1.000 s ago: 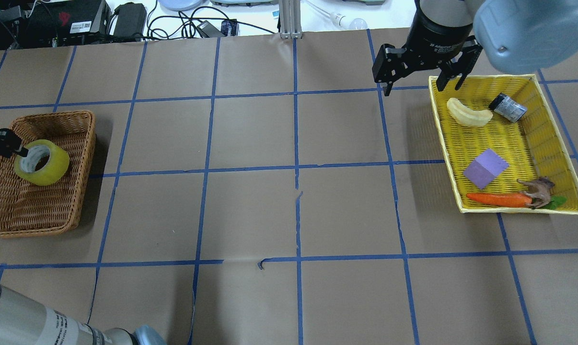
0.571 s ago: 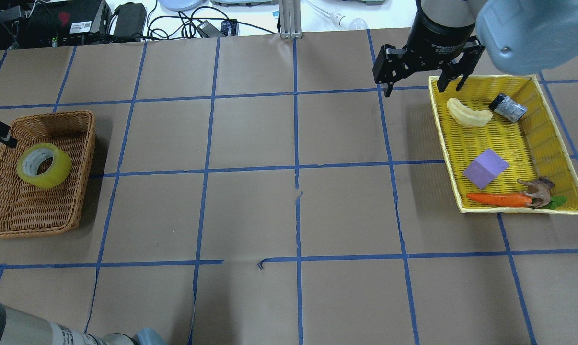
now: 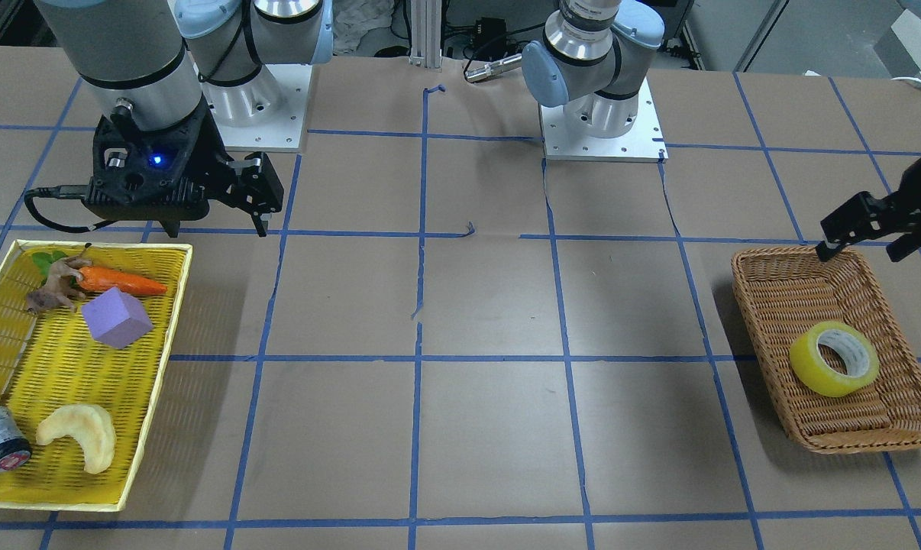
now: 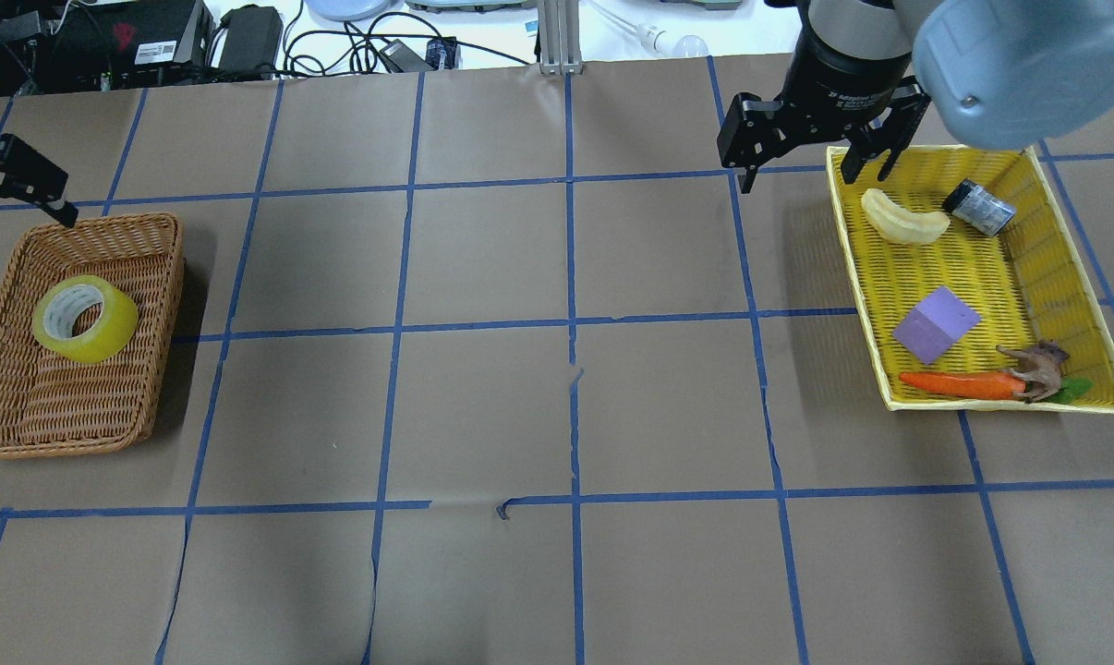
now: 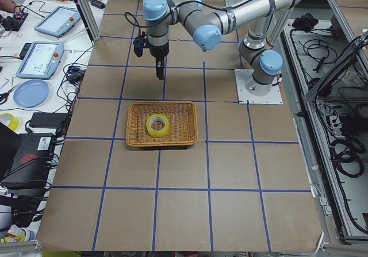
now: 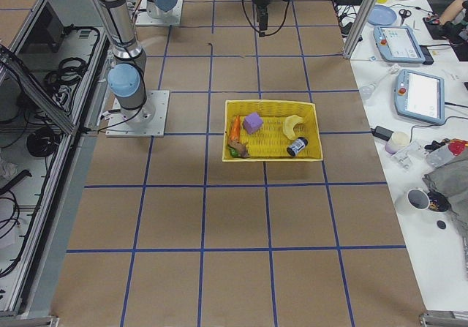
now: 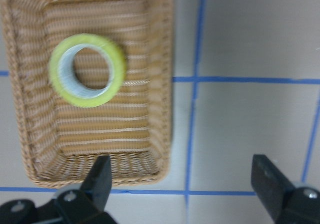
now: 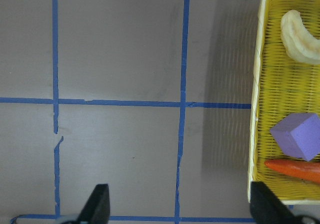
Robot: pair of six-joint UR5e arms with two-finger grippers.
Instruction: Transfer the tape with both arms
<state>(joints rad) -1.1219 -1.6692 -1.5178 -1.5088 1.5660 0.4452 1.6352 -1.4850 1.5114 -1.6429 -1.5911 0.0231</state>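
Left tool (image 7: 181,170) released, empty, near basket (image 4: 86,436) end; right tool (image 4: 806,175) spread too. Risk: low sweep clips rim, jolts tape (image 4: 109,334).

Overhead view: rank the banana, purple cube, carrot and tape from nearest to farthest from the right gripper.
From the right gripper:
1. Banana, at the far end of the yellow tray.
2. Purple cube, mid-tray.
3. Carrot, at the tray's near end.
4. Tape, in the wicker basket across the table.

The overhead view's left edge cuts off most of the left hand (image 4: 19,220).
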